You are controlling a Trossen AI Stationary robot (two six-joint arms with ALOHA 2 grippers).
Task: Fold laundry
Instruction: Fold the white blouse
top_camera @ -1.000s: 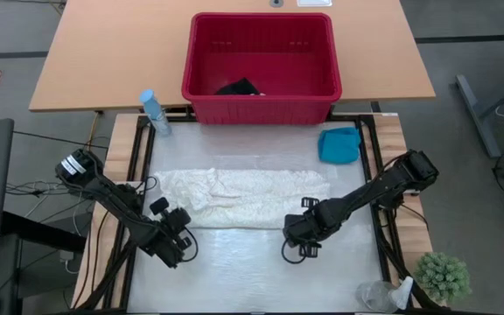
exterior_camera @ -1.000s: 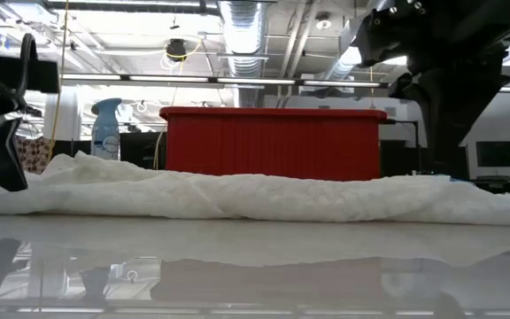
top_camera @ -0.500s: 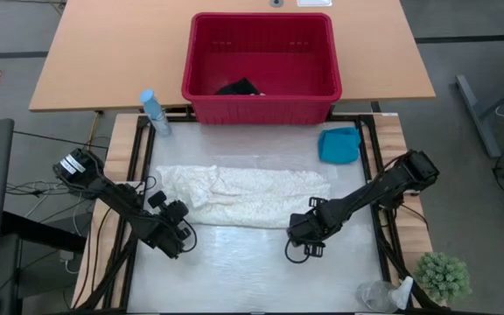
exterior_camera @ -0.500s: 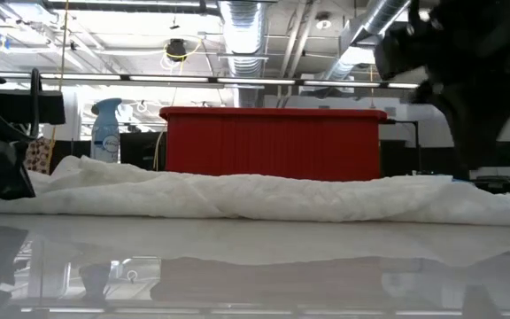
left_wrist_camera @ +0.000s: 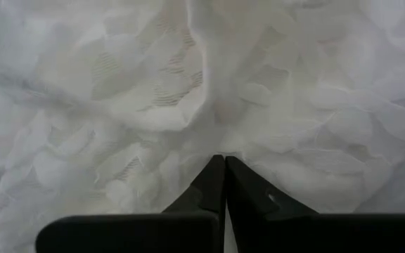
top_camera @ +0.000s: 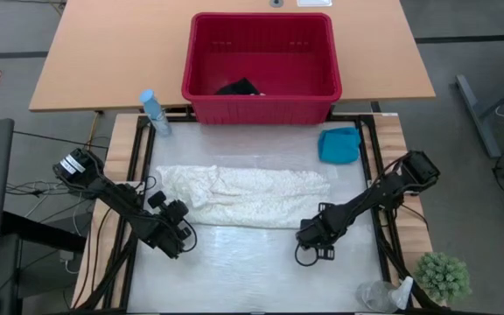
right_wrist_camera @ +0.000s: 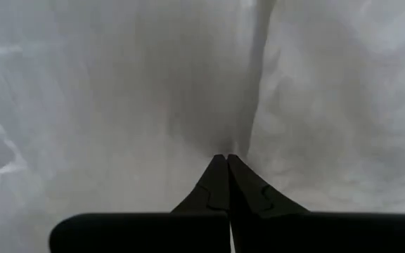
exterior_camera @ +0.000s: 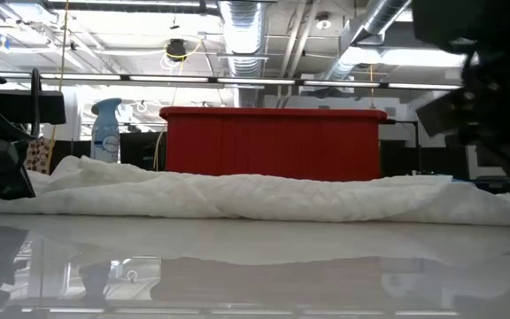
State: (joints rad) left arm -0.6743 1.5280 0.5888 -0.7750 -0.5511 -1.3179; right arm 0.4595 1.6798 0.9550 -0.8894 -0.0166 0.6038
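The cream-white lacy cloth [top_camera: 243, 197] lies spread lengthwise across the middle of the table, flat on its underside [exterior_camera: 255, 197]. My left gripper [top_camera: 180, 226] is shut at the cloth's near left corner, and cloth fills the left wrist view [left_wrist_camera: 188, 84]. My right gripper [top_camera: 311, 234] is shut and points down at the cloth's near right edge [right_wrist_camera: 343, 105]. The turquoise garment [top_camera: 339, 144] lies folded at the far right. The dark garment [top_camera: 239, 87] lies in the red basket. My left gripper [left_wrist_camera: 223, 160] sets its shut fingertips on the lacy cloth near its near left corner [left_wrist_camera: 220, 140], slanting down from the table's near left. No cloth shows between the fingers; I cannot tell whether a fold is pinched. Whether my right gripper [right_wrist_camera: 227, 158] touches the cloth's edge I cannot tell.
The red basket [top_camera: 261, 109] stands against the table's far edge. A spray bottle [top_camera: 154, 112] lies at the far left. A small plant [top_camera: 443, 276] and a clear bottle [top_camera: 383, 296] stand at the near right. Bare glossy table [top_camera: 234, 271] lies between cloth and near edge.
My right gripper has sunk toward the table and gone a little toward the right edge, staying shut. My left gripper has dropped slightly and moved toward the far edge onto the cloth's near left corner, then kept still. The cloth lies as before.
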